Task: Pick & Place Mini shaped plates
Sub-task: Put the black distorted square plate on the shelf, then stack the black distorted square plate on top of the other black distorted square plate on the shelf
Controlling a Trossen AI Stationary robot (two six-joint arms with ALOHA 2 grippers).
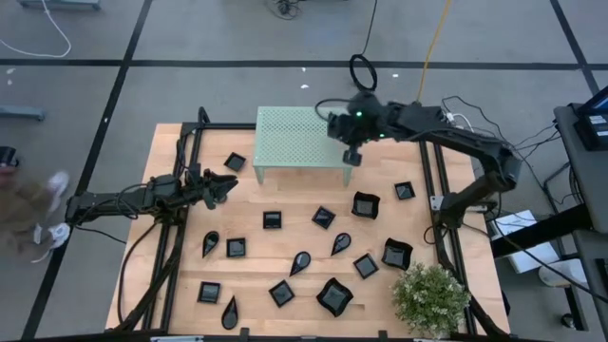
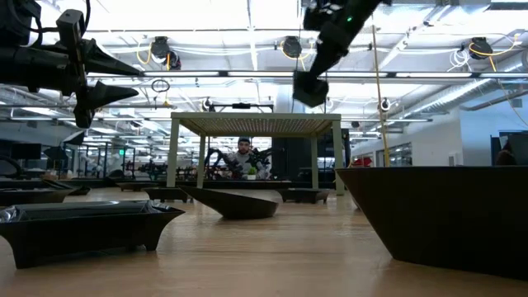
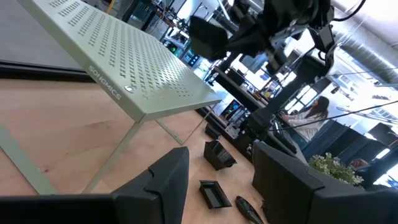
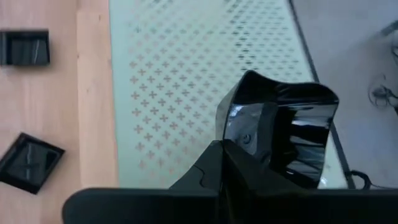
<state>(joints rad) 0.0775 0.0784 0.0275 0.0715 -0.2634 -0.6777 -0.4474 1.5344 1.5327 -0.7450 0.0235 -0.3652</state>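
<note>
1. The right gripper [image 1: 350,156] hangs above the right edge of the pale green perforated stand [image 1: 299,135], at the far middle of the wooden table [image 1: 171,204].
2. Its fingers are pressed together on the rim of a wavy-edged black mini plate [image 4: 283,127], pinching it; in the right wrist view the glossy dish sits tilted over the stand's perforated top, clear of it.
3. In the low view that gripper shows high above the stand's tabletop with the dark dish at its tip.
4. The left gripper [image 1: 220,187] hovers over the table's left part, near the stand's left legs, with its fingers [image 3: 168,180] spread and nothing between them.
5. The other mini shaped plates lie scattered across the table in front of the stand: a square plate [image 1: 235,162] just left of the stand, square ones near the middle [image 1: 273,220] and [image 1: 324,218], a wavy-edged plate [image 1: 365,204] at right and another [image 1: 333,295] near the front edge.
6. Teardrop plates lie among them, such as one at left [image 1: 210,243] and one in the middle [image 1: 301,262].
7. A small green potted plant [image 1: 432,299] stands at the table's front right corner.
8. A person [image 2: 243,157] shows in the room beyond the stand in the low view.
</note>
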